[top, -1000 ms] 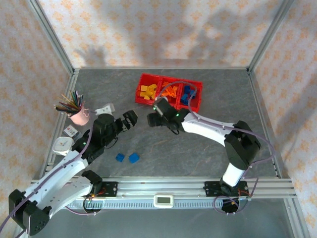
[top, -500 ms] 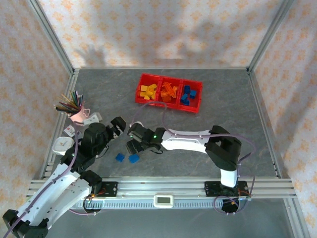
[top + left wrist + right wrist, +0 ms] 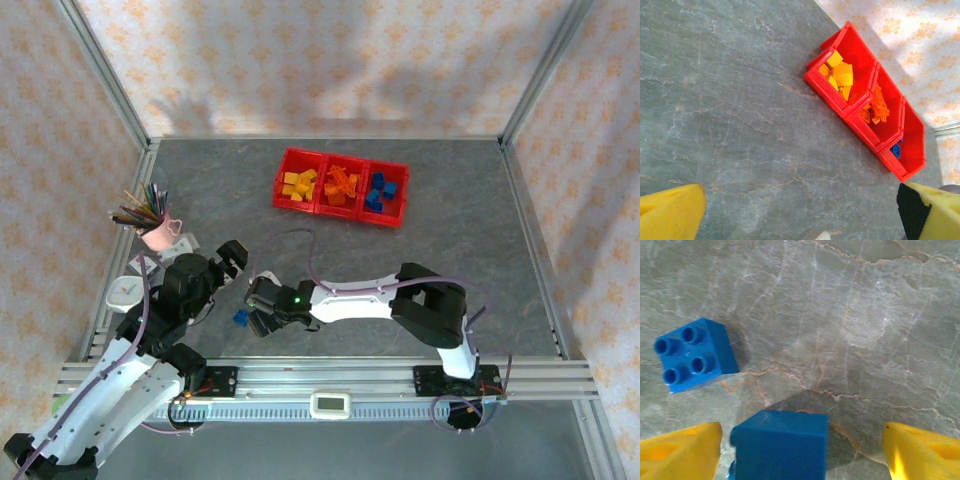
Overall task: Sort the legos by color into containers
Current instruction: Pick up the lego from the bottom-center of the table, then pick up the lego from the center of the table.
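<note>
Three joined red containers [image 3: 340, 190] stand at the back, holding yellow legos [image 3: 297, 184], orange legos [image 3: 341, 184] and blue legos [image 3: 380, 190]. Two blue legos lie near the front left. One studded blue brick [image 3: 694, 356] sits just beyond my right gripper's left finger, seen from above as a blue brick [image 3: 241, 318]. The other blue brick [image 3: 780, 445] lies between the fingers of my right gripper [image 3: 801, 440], close to the left one, with a wide gap to the right one. That gripper [image 3: 262, 312] is open. My left gripper [image 3: 236, 258] is open and holds nothing, and it faces the containers [image 3: 865, 105].
A pink cup of coloured pencils [image 3: 160, 235] stands at the left, with white cards [image 3: 183, 243] and a white round-faced device [image 3: 125, 293] beside it. The metal frame rail [image 3: 330, 375] runs along the near edge. Patterned walls close the back and sides.
My right arm swung from the containers down to the near left and lowered over the two blue bricks. My left arm drew back toward the near left.
</note>
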Robot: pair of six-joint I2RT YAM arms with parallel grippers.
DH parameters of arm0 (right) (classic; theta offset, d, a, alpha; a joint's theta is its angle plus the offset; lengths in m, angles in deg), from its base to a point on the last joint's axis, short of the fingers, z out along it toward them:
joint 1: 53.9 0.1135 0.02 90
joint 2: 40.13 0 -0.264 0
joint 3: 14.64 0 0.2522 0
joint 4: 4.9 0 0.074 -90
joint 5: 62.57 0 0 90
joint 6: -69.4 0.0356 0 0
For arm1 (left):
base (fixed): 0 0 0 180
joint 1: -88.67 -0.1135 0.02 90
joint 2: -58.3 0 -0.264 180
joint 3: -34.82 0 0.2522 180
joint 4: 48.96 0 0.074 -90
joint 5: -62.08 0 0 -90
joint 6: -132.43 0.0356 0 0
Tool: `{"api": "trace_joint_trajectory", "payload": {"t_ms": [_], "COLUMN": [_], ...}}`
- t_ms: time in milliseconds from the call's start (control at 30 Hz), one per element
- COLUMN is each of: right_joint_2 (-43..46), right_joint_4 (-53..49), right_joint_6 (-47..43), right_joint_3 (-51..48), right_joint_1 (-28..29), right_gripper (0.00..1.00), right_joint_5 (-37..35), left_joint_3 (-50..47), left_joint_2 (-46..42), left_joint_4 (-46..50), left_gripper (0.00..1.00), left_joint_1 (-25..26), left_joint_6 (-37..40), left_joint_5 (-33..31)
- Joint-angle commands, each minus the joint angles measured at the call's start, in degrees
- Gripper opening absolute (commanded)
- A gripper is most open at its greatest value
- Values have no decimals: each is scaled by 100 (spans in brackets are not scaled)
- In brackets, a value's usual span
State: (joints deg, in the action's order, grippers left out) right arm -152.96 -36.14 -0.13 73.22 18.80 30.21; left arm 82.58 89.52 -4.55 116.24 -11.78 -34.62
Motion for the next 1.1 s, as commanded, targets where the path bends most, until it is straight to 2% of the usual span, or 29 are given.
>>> {"api": "trace_joint_trajectory", "payload": {"t_ms": [0, 533, 667, 767, 1067], "right_joint_2": [-144, -20, 256, 617, 1617], "right_joint_4": [88, 118, 2, -36, -484], "right_joint_6": [30, 66, 239, 397, 568], "right_joint_3": [54, 97, 69, -66, -444], "right_joint_1": [15, -15, -165, -366, -1436], "right_gripper": [78, 40, 37, 35, 35], "right_joint_5": [-270, -336, -244, -189, -709], "left_joint_3": [-95, -51, -16, 73, 413], "left_joint_2": [-46, 26, 131, 322, 1071], "left_joint_4": [129, -27, -230, -499, -1220], "left_gripper": [99, 99, 99, 99, 99], "left_joint_1": [-41, -41, -41, -37, -31], "left_joint_6": [-95, -22, 72, 239, 707], "left_joint_5": [-101, 38, 179, 514, 1218]}}
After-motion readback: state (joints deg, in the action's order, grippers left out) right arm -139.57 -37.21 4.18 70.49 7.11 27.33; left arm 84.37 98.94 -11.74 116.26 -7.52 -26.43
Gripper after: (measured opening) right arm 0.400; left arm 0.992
